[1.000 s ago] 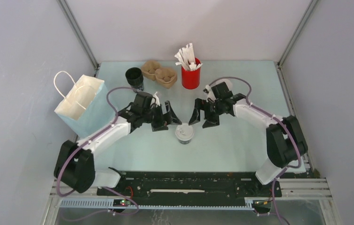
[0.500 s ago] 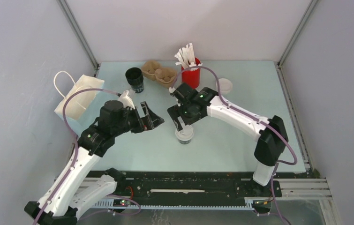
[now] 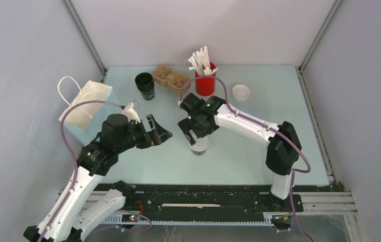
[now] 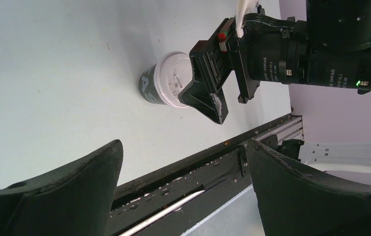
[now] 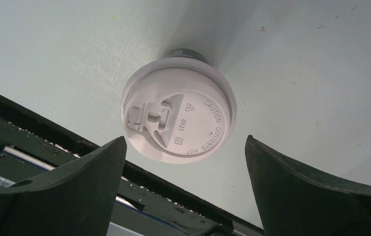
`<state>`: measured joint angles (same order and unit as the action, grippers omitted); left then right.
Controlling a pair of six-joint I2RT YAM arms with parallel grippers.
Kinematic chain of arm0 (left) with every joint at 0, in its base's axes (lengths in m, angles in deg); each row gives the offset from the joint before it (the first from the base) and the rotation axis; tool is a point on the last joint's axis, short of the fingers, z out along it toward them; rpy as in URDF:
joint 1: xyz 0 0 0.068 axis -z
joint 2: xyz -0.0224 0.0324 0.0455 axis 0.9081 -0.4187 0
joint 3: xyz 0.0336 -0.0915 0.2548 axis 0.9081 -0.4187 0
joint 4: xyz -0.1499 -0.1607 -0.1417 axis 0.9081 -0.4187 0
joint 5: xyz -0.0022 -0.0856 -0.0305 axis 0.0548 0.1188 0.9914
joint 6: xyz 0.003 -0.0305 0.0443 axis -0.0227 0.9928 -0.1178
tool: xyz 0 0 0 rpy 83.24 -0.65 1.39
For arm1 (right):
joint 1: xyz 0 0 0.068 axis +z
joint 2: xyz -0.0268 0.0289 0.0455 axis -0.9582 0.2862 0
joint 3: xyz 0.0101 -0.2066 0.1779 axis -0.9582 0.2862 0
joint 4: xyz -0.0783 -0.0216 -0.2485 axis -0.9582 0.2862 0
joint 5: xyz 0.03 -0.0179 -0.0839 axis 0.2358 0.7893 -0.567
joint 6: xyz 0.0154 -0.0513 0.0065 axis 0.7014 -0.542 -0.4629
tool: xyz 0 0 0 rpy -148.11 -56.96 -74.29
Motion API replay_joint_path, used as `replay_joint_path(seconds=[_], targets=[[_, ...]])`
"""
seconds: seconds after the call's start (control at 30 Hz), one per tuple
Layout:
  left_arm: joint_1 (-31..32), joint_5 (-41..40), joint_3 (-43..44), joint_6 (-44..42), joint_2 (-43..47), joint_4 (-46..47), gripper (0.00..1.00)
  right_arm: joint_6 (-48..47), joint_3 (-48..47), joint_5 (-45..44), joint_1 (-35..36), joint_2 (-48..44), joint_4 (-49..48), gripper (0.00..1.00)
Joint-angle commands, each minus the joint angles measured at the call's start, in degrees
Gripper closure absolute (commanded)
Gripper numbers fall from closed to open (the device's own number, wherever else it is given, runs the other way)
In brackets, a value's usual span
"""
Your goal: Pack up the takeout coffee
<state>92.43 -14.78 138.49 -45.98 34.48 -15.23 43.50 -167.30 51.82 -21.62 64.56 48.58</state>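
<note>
The right gripper [image 5: 184,141] is held spread wide over the takeout coffee [image 3: 199,146], nothing gripped, and the left gripper [image 4: 184,145] is held equally spread and empty to its left.

From above, the white-lidded dark paper cup [image 3: 200,147] sits half hidden under the black right gripper [image 3: 194,134] — its print unreadable.

Right end effector [image 3: 193,133] now over takeout coffee [image 3: 199,147]

The takeout coffee [image 3: 199,146], a dark cup capped with a white lid, stands upright toward the table's [image 3: 259,156] 6 o'clock.
</note>
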Motion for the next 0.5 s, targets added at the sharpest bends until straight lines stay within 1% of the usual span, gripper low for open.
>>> replay_joint_path(seconds=[0.0, 0.47], targets=[[-0.2, -0.1, -1.3, -0.1, 0.4, -0.3, 0.00, 0.5, -1.0, 1.4, 1.1, -2.1, -1.4, 0.00], [-0.2, 0.2, -1.9, -0.1, 1.3, -0.4, 0.00, 0.9, -0.8, -0.4, 1.8, 0.9, -1.9, 0.01]])
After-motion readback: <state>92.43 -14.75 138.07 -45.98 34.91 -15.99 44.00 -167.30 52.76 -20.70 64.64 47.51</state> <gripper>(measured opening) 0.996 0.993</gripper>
